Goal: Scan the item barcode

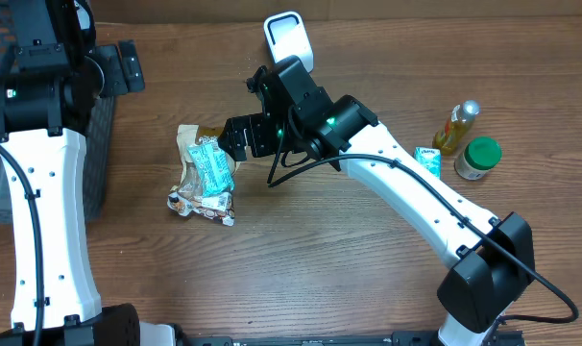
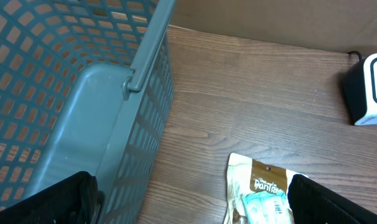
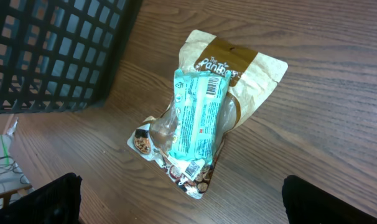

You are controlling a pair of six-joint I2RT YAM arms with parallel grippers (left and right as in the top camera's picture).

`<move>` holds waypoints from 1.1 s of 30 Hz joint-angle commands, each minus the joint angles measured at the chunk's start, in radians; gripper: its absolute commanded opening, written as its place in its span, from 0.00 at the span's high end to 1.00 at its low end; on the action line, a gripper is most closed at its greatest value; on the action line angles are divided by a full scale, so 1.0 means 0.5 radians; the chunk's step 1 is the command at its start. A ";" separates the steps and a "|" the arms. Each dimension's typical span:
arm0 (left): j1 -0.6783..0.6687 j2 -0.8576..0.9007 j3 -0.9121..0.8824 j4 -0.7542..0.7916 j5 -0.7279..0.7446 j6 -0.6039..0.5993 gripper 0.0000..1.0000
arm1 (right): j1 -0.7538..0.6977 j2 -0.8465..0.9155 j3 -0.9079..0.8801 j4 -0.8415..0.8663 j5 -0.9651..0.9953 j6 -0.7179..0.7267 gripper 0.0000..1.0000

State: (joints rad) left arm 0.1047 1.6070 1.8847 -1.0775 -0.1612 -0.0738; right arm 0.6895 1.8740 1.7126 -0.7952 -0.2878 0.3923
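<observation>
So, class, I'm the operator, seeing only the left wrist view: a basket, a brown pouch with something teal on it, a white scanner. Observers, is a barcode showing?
Observer: Yes, the teal packet lies with its barcode up.
Operator: Where is the right pincer?
Observer: The right pincer hangs open above that packet, holding nothing.
Operator: What else is out?
Observer: A bottle and a green-lidded jar stand off to the robot's right.

The left arm (image 1: 41, 221) and right arm (image 1: 416, 187) wear white shells, black joints, black cables, perhaps green lights
</observation>
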 commanded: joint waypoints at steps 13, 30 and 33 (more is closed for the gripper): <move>-0.001 0.007 0.000 0.008 0.003 0.030 0.00 | 0.006 -0.022 -0.011 -0.050 0.012 0.008 0.00; -0.002 0.007 0.000 0.008 0.003 0.030 0.00 | 0.007 -0.020 -0.161 0.063 0.014 0.109 0.31; -0.002 0.007 0.000 0.008 0.003 0.030 0.00 | 0.007 -0.010 -0.253 0.216 0.013 0.211 0.32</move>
State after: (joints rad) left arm 0.1047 1.6070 1.8847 -1.0771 -0.1612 -0.0738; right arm 0.6899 1.8740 1.6276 -0.7322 -0.2882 0.4339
